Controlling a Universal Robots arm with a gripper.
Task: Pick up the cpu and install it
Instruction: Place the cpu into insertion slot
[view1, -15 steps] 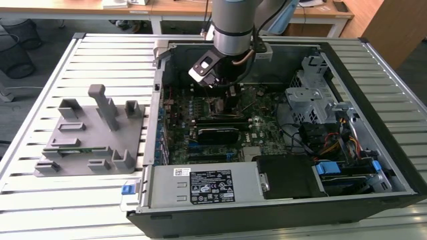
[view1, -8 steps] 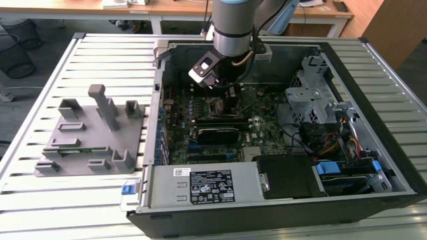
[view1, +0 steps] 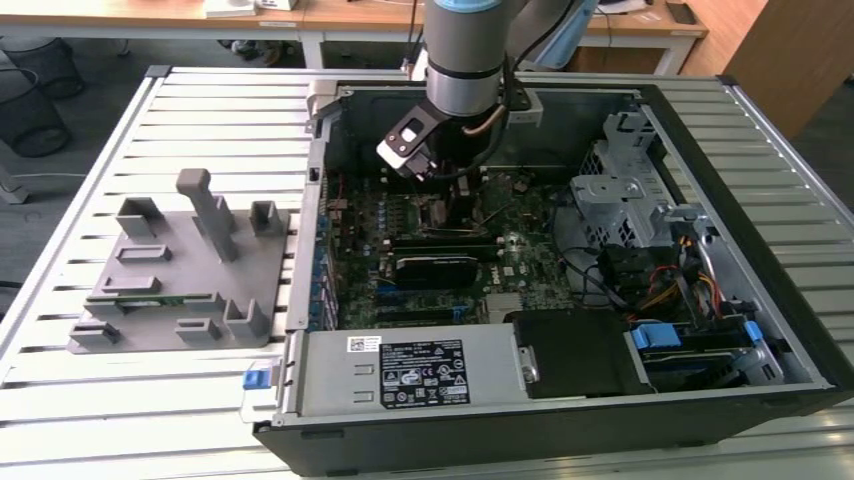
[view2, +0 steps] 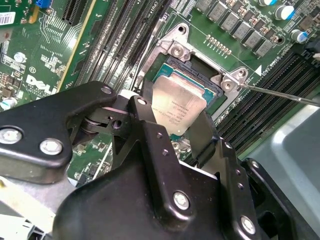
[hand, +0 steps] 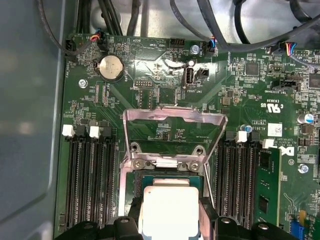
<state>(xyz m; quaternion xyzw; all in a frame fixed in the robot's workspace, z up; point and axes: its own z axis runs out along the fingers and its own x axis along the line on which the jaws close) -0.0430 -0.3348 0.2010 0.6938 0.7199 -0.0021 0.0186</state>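
**Vertical pose, closed grasp**

Exterior view: the arm has its last link standing vertical, with the wrist directly under it and the tool pointing straight down. Second wrist view: the gripper has its two black fingers pressed on opposite edges of the cpu, jaws narrowed to its width.

Slatted table with computer case, grey jig

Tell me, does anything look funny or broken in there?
Nothing looks broken. The silver metal frame stands flipped open beside the black square socket, and the tool holds the shiny silver square chip over it.
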